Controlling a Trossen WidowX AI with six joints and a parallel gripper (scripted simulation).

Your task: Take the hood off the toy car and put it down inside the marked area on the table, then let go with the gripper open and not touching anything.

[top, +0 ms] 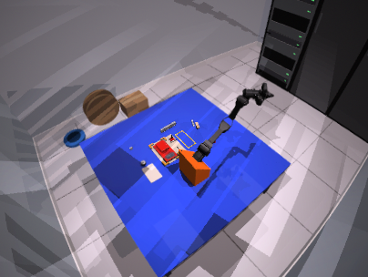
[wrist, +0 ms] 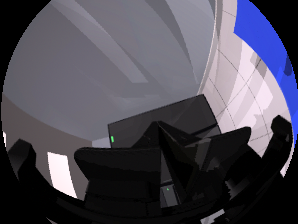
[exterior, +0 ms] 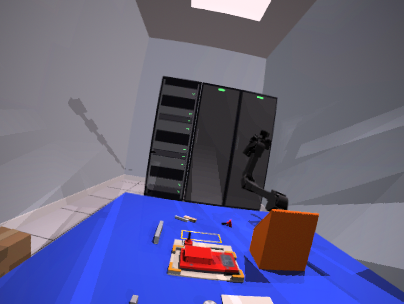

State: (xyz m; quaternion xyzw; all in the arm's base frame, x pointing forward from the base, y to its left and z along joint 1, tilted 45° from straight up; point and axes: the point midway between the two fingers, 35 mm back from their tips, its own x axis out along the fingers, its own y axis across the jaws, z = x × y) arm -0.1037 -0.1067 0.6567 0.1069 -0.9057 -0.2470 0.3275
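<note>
The red toy car (top: pixel 164 149) (exterior: pixel 202 258) sits on a pale, orange-edged base plate (top: pixel 155 155) (exterior: pixel 176 260) in the middle of the blue table (top: pixel 228 182) (exterior: pixel 110 250). A grey panel (exterior: pixel 227 261) lies on the car's end nearest the orange arm base (top: pixel 193 169) (exterior: pixel 285 240). The marked area is a yellow outlined rectangle (top: pixel 181 132) (exterior: pixel 200 231) just behind the car. My gripper (top: pixel 265 92) (exterior: pixel 260 137) (wrist: pixel 156 125) is shut and empty. It is raised high beyond the table's far side, far from the car, and points toward the dark cabinets.
A grey bar (top: pixel 168 127) (exterior: pixel 158 231), a small wooden piece (top: pixel 196 123) (exterior: pixel 186 218) and a white sheet (top: pixel 153 173) (exterior: pixel 247 299) lie on the table. Server cabinets (top: pixel 296 41) (exterior: pixel 210 145) stand behind. A cardboard box (top: pixel 133 103), a brown ball (top: pixel 100 107) and a blue bowl (top: pixel 74 137) are on the floor.
</note>
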